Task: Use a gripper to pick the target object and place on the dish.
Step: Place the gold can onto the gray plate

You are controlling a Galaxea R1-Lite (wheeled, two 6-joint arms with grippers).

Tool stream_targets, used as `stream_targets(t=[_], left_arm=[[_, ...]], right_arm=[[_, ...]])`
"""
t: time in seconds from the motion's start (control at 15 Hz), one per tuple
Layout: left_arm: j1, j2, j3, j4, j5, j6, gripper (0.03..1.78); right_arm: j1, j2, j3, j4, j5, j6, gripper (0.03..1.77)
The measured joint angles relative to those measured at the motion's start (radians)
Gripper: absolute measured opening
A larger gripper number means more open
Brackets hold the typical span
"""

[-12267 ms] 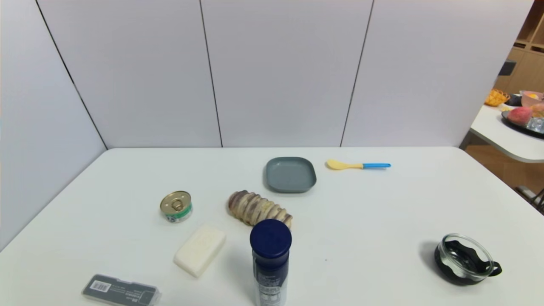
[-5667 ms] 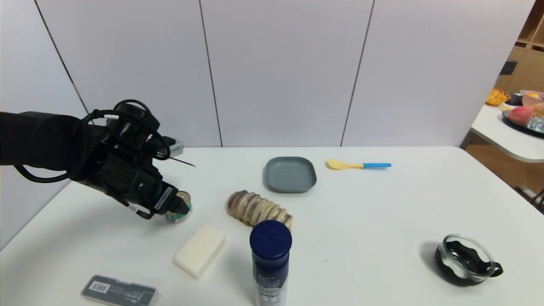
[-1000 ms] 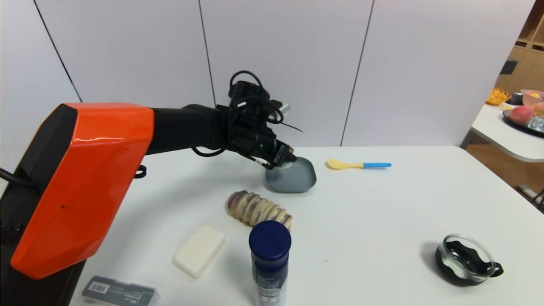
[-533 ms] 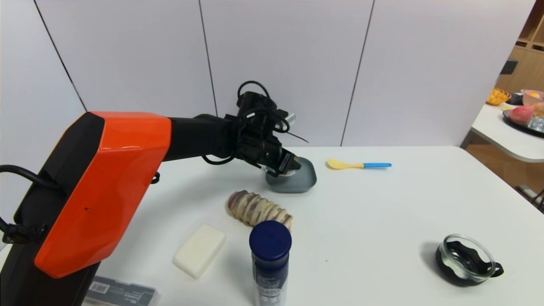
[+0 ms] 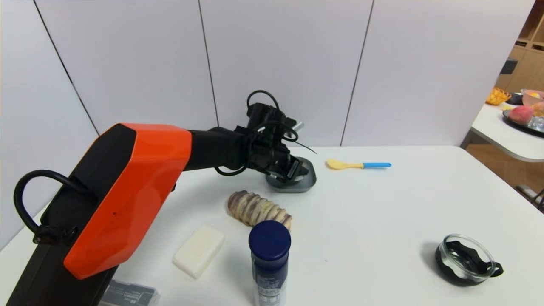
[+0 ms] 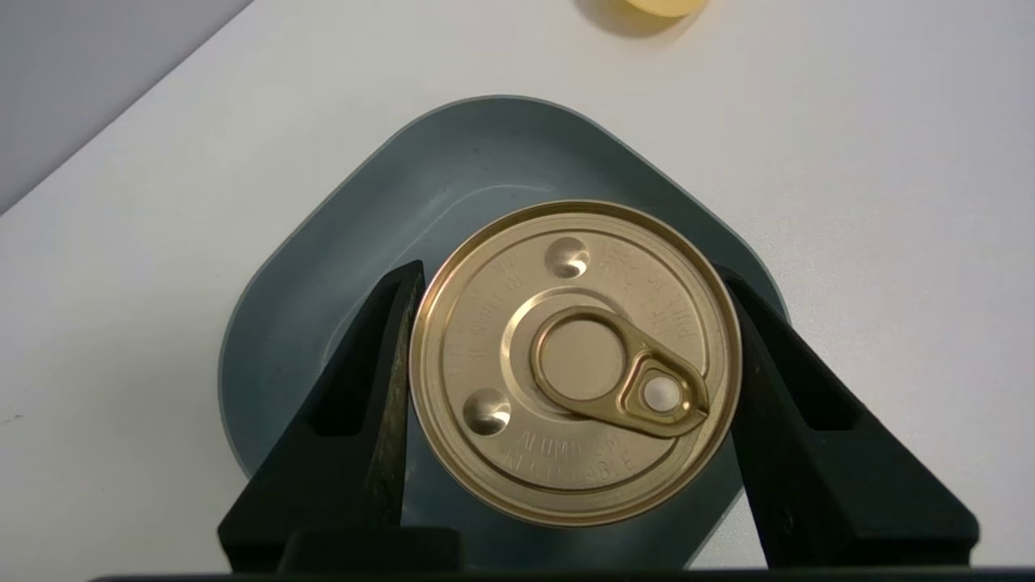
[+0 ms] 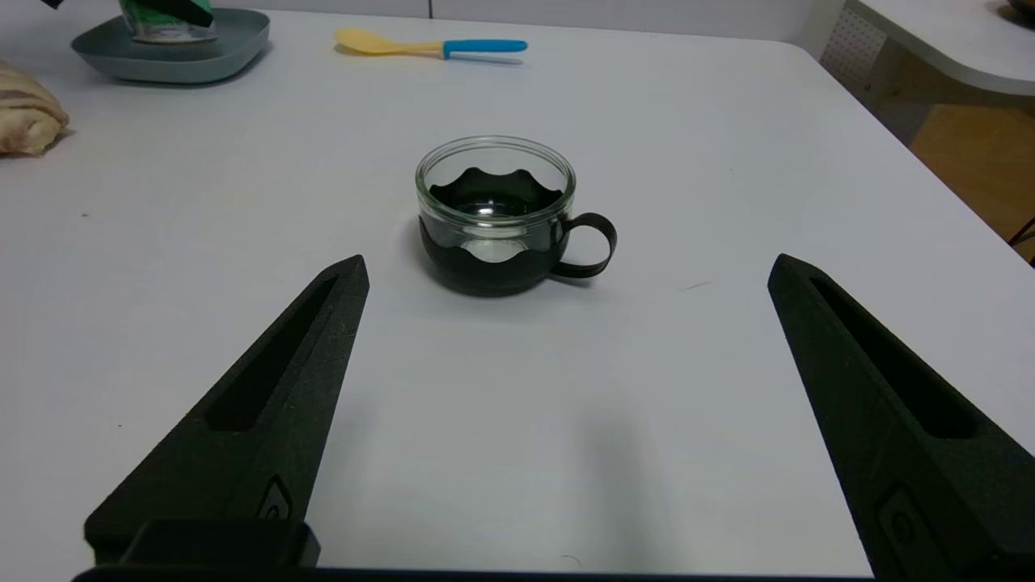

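The target object (image 6: 574, 364), a squat tin with a gold pull-tab lid, sits between the black fingers of my left gripper (image 6: 568, 269), which is shut on its sides. Beneath it lies the grey-blue dish (image 6: 364, 242). In the head view the left gripper (image 5: 297, 170) is down at the dish (image 5: 308, 182) and hides the tin. The right wrist view shows the tin's green label (image 7: 166, 28) low inside the dish (image 7: 234, 44); I cannot tell whether it touches. My right gripper (image 7: 568, 263) is open and empty near the table's front right.
A bread roll (image 5: 259, 209), a white block (image 5: 199, 250) and a blue-capped bottle (image 5: 270, 259) stand in front of the dish. A yellow and blue spoon (image 5: 357, 165) lies to its right. A glass cup with black base (image 5: 467, 258) sits front right.
Over the last second my left arm has moved right and down, bringing the tin from the dish's left edge lower over its middle. The grip is unchanged.
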Motion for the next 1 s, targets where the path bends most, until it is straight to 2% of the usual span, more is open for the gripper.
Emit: stream_targets(t=[0.4,0.67,1.0], left_arm=[[0.0,0.023,0.0,-0.008,-0.001,-0.004,1.1],[-0.001,0.027,0.0,-0.007,-0.027,-0.001,1.35],[-0.001,0.027,0.0,-0.006,-0.027,-0.002,1.51]], right_arm=[[0.0,0.0,0.0,0.0,0.0,0.0,1.71],[0.001,0.0,0.0,0.0,0.0,0.0,1.71],[0.0,0.0,0.0,0.0,0.0,0.0,1.71]])
